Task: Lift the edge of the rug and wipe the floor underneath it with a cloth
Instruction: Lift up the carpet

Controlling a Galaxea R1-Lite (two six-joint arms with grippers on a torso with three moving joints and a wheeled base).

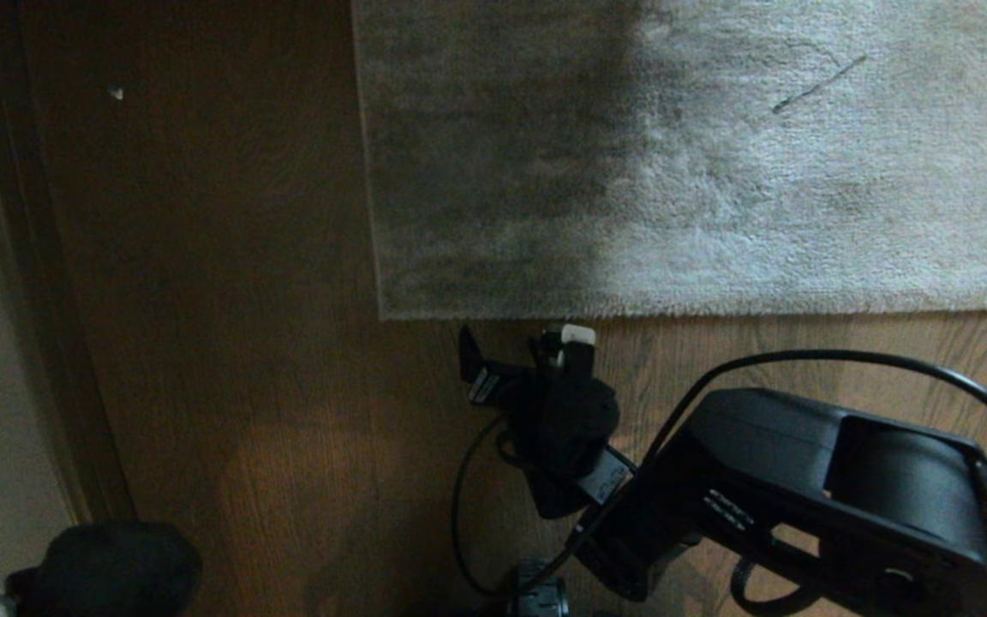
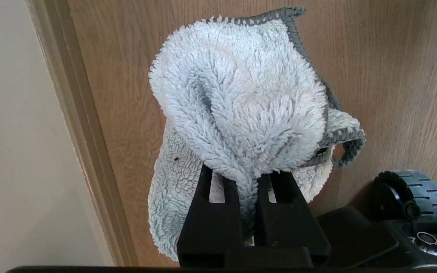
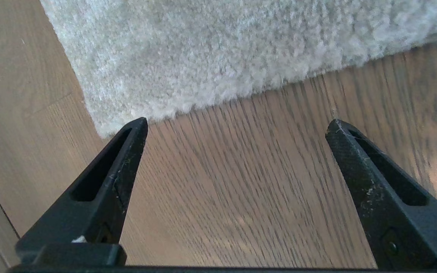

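The right gripper point(image 3: 237, 127) is spread wide with nothing between its fingers, low over the floor point(image 3: 241, 197) just beside the rug edge point(image 3: 211, 102), near the rug's square corner. The rug lies flat on the brown wood planks. The left gripper point(image 2: 247, 182) is closed tight on the cloth point(image 2: 241, 102), a fluffy pale rag with a grey border, near the baseboard point(image 2: 82, 132)
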